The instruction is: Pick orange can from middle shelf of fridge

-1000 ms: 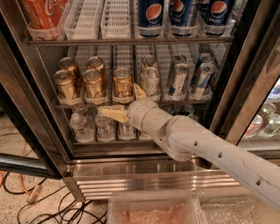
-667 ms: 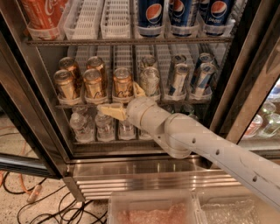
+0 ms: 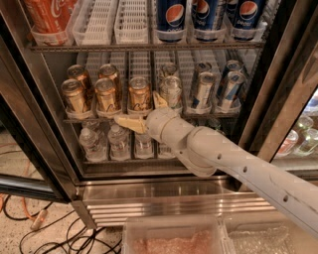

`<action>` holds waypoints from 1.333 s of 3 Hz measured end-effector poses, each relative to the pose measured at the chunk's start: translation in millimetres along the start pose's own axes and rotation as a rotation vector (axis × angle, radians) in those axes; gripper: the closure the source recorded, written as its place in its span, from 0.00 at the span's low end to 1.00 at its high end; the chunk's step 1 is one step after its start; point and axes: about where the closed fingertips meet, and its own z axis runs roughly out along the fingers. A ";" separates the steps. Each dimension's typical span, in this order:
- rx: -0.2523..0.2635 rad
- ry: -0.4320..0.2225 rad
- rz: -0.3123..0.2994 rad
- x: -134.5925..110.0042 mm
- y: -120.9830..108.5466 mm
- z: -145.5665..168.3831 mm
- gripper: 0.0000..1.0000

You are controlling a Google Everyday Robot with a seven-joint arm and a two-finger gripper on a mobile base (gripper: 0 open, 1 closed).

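Observation:
Several copper-orange cans stand in white lane trays on the middle shelf [image 3: 221,115] of the fridge [image 3: 30,114]. The nearest front one is the orange can [image 3: 139,93], with two more [image 3: 107,94] [image 3: 74,95] to its left. My gripper [image 3: 139,109] is open at the shelf's front edge. One tan finger [image 3: 130,123] lies below and left of that can's base. The other finger [image 3: 160,100] rises on the can's right, between it and the silver-white can [image 3: 171,90]. The can stands on the shelf.
Slim blue-and-silver cans [image 3: 202,89] stand at the right of the shelf. Pepsi cans [image 3: 171,15] are on the rack above, small water bottles [image 3: 119,141] on the rack below. The ribbed steel base [image 3: 164,201] and a clear bin [image 3: 174,238] are below; cables [image 3: 30,223] lie on the floor at left.
The gripper has crept slightly toward the third orange can. Its fingers stay spread. The cans have not moved.

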 end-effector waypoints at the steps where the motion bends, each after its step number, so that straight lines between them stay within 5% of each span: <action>1: 0.023 -0.002 0.006 2.5 -10.2 3.6 0.08; 3: 0.040 -0.027 0.003 -3.0 -22.9 18.9 0.08; 4: 0.041 -0.039 -0.003 -7.8 -26.2 26.3 0.26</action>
